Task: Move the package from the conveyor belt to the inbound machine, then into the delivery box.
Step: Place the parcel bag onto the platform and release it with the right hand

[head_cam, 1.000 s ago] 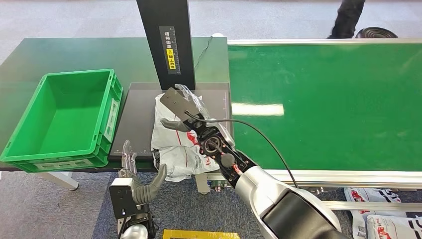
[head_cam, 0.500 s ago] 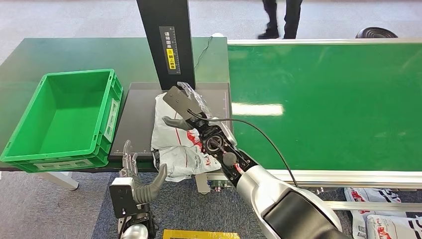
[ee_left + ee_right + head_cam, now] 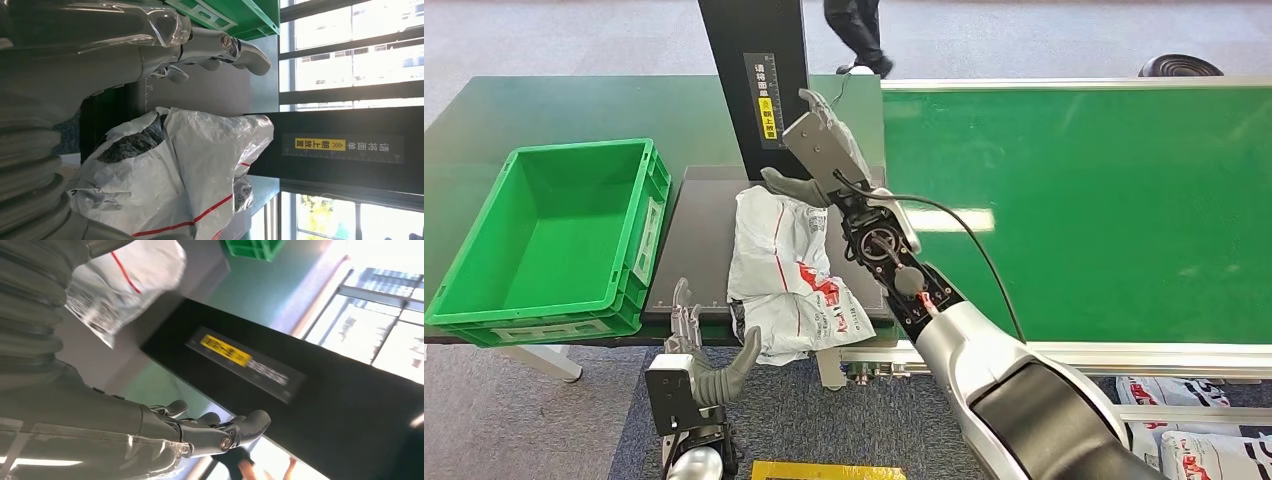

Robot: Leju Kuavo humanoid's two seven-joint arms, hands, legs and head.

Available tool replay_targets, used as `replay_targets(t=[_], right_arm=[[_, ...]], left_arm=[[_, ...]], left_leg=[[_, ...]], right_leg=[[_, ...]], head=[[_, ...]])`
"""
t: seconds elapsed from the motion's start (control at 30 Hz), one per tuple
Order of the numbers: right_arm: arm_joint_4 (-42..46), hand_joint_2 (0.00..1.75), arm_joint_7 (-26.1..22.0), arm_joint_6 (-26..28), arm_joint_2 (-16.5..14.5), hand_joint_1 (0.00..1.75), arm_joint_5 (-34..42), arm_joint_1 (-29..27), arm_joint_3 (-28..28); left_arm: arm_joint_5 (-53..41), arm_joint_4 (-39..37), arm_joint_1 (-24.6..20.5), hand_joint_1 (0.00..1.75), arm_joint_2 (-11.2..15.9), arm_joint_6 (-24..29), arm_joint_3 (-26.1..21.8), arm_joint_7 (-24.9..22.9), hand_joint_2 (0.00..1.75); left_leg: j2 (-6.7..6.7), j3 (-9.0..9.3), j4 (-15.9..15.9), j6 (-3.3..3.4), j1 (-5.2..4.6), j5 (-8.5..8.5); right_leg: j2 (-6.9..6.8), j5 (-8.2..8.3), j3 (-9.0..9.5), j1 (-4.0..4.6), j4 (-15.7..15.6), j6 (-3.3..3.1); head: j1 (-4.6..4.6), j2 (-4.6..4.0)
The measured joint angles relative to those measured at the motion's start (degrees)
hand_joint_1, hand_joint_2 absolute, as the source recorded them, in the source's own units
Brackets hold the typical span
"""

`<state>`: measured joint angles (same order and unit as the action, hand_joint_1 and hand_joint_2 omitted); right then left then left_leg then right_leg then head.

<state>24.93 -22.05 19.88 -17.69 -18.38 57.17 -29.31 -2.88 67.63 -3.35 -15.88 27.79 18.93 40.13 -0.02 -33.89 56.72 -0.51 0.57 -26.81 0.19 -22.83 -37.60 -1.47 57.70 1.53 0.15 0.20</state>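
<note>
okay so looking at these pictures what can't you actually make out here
- The package's label print: too small in the head view.
- The inbound machine's plate: partly covered by the package.
- The yellow sign on the black post: blurred in the right wrist view.
- The person: cut off by the top edge.

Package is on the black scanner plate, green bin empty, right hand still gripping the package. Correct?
Not quite. The right hand is open and lifted off the package, as the head view shows. The package does lie on the black scanner plate, and the green bin is empty.
</note>
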Motion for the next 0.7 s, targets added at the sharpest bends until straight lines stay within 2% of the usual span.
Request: replay_targets(t=[0.53, 0.7], right_arm=[[7.6, 1.75, -2.5, -1.3, 2.8, 0.0, 1.8, 0.5, 5.3], [10.9, 1.75, -3.6, -0.2, 4.2, 0.0, 2.0, -1.2, 6.7]], left_arm=[[0.3, -0.3, -0.1, 0.0, 0.1, 1.6, 0.3, 0.0, 1.75], [0.1, -0.6, 0.0, 0.0, 0.3, 1.6, 0.4, 0.0, 1.75]], left_leg=[[0.0, 0.01, 0.0, 0.0, 0.0, 0.0], [-0.01, 0.01, 0.0, 0.0, 0.0, 0.0]], right_leg=[[0.0, 0.0, 0.02, 0.0, 0.0, 0.0], [-0.01, 0.0, 0.04, 0.0, 0.0, 0.0]], head=[[-0.01, 0.0], [0.0, 0.0]])
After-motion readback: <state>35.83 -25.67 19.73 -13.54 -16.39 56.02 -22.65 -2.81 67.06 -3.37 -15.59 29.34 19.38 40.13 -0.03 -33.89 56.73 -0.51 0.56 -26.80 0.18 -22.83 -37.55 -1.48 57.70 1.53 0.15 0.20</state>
